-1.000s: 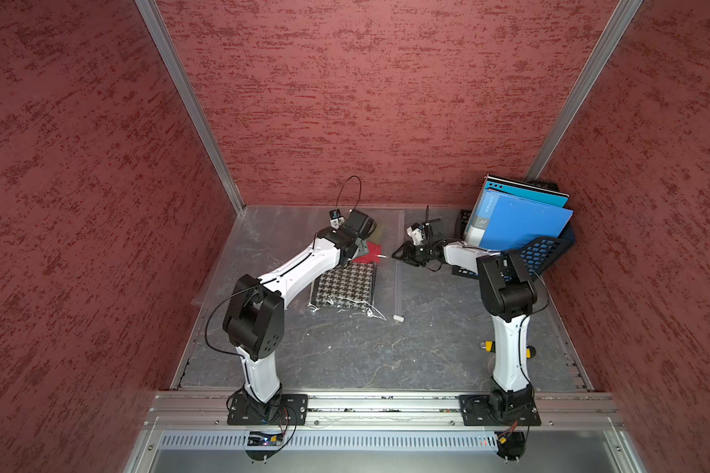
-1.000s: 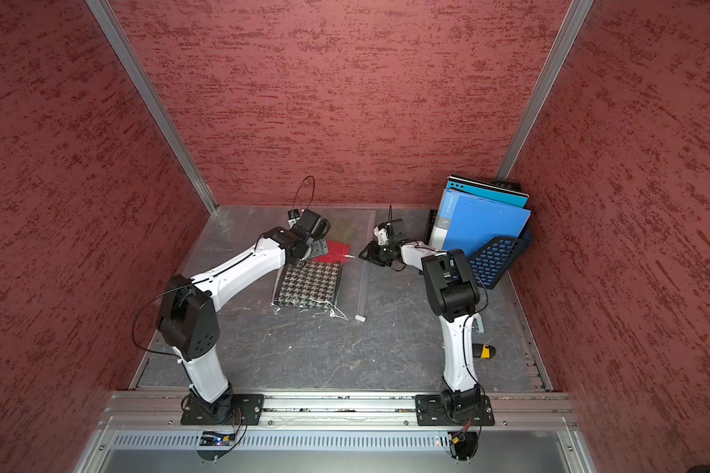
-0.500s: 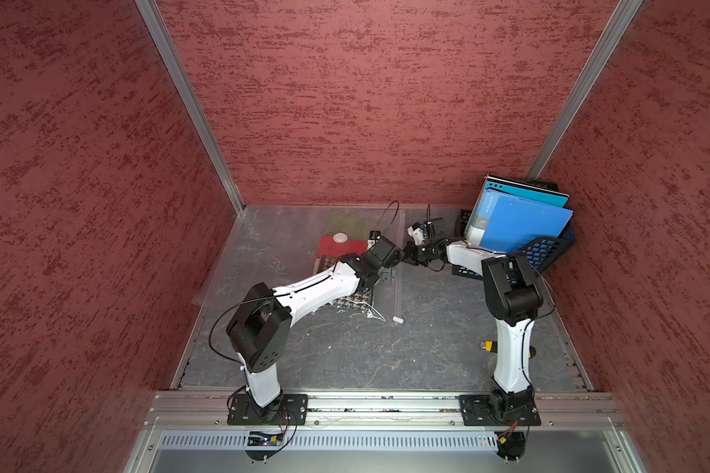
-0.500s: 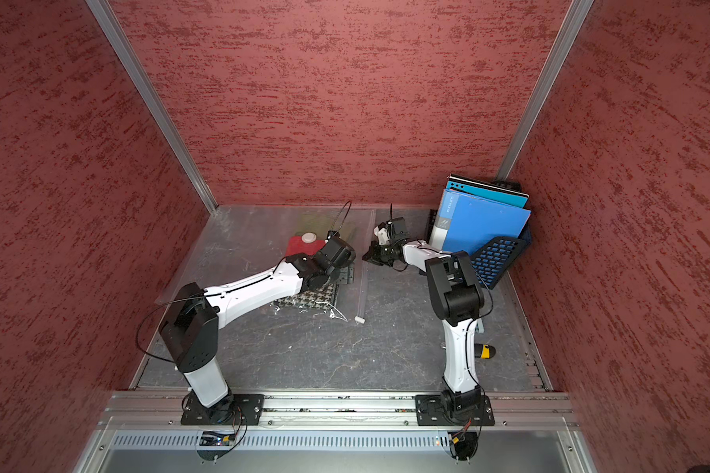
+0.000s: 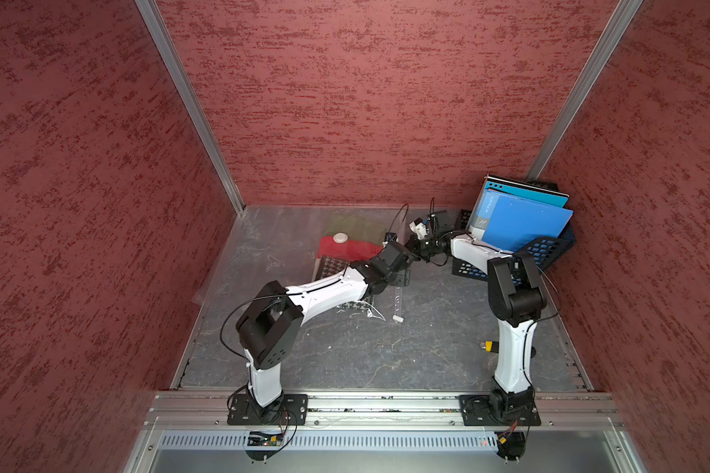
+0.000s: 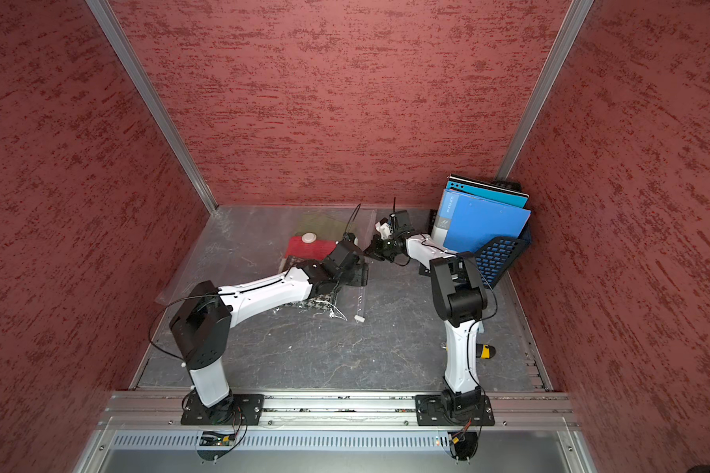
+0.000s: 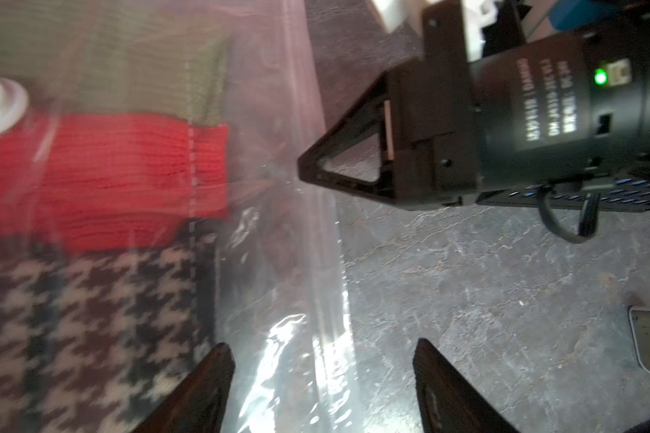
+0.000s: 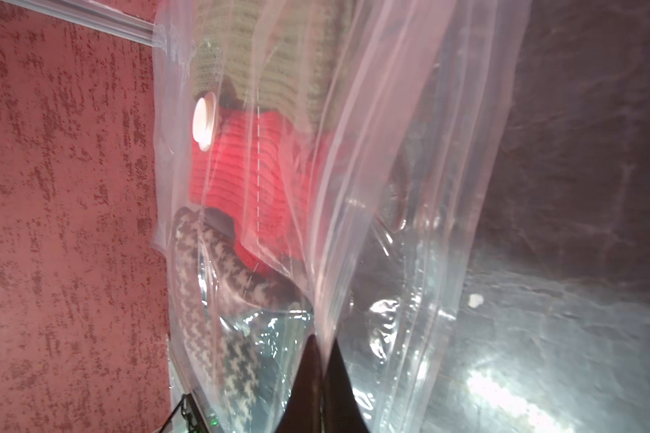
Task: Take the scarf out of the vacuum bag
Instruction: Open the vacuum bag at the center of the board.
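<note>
Tightly, the right end effector point(image 8: 322, 343) pinches the vacuum bag point(image 8: 387, 157) edge

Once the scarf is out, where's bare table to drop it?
Best: the near table, between left arm and right arm, from the front rail up to the slider clip. Crowded: the far half, where the vacuum bag spreads left, left claw and right claw meet at its edge, and the folder basket fills the right corner.
</note>
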Controlling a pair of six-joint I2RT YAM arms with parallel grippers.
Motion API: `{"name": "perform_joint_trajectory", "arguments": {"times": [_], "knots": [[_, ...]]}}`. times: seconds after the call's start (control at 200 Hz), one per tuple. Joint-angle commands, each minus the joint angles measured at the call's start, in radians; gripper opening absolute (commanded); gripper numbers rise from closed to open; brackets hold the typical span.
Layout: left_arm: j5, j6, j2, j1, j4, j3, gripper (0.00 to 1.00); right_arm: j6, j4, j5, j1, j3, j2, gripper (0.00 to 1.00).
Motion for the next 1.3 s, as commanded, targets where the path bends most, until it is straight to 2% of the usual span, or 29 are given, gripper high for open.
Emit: {"name": "perform_joint_trajectory", "arguments": {"times": [0.0,0.22,0.451,0.576,0.636,0.696,0.736,0.802,0.867,0.927,0.977,0.997,1.127,1.222,1.297], "knots": [[-0.066,0.026,0.09,-0.028,-0.037,0.09,0.79,0.009,-0.076,-0.031,-0.007,0.049,-0.043,0.0],[-0.2,0.036,0.225,-0.051,-0.204,0.277,0.78,0.001,-0.106,-0.033,-0.006,0.059,-0.051,0.0],[-0.541,0.053,0.426,-0.089,-0.537,0.59,0.77,0.011,-0.115,-0.06,-0.006,0.058,-0.06,0.0],[-0.549,0.059,0.446,-0.095,-0.54,0.601,0.76,0.009,-0.132,-0.063,-0.006,0.064,-0.062,0.0],[-0.535,0.048,0.445,-0.09,-0.538,0.593,0.7,0.009,-0.136,-0.063,-0.006,0.065,-0.063,0.0],[-0.527,0.031,0.449,-0.083,-0.552,0.598,0.6,0.009,-0.143,-0.063,-0.007,0.067,-0.063,0.0],[-0.515,0.019,0.45,-0.077,-0.562,0.601,0.47,0.008,-0.142,-0.062,-0.007,0.065,-0.067,0.0],[-0.492,0.006,0.448,-0.066,-0.569,0.601,0.21,0.007,-0.146,-0.062,-0.007,0.066,-0.071,0.0],[-0.469,0.002,0.451,-0.052,-0.57,0.599,0.1,0.007,-0.147,-0.063,-0.006,0.065,-0.075,0.0],[-0.45,-0.005,0.464,-0.037,-0.584,0.608,0.12,0.008,-0.147,-0.067,-0.006,0.066,-0.081,0.0],[-0.447,-0.014,0.472,-0.026,-0.599,0.616,0.28,0.009,-0.146,-0.068,-0.005,0.064,-0.086,0.0],[-0.446,-0.014,0.473,-0.023,-0.6,0.616,0.3,0.01,-0.146,-0.07,-0.006,0.067,-0.086,0.0],[-0.447,-0.01,0.463,-0.009,-0.591,0.604,0.35,0.017,-0.146,-0.075,-0.006,0.069,-0.088,0.0],[-0.44,0.0,0.477,-0.004,-0.594,0.618,0.45,0.018,-0.152,-0.083,-0.005,0.073,-0.086,0.0],[-0.434,0.005,0.492,-0.002,-0.601,0.632,0.46,0.022,-0.154,-0.081,-0.004,0.076,-0.087,0.0]]}}
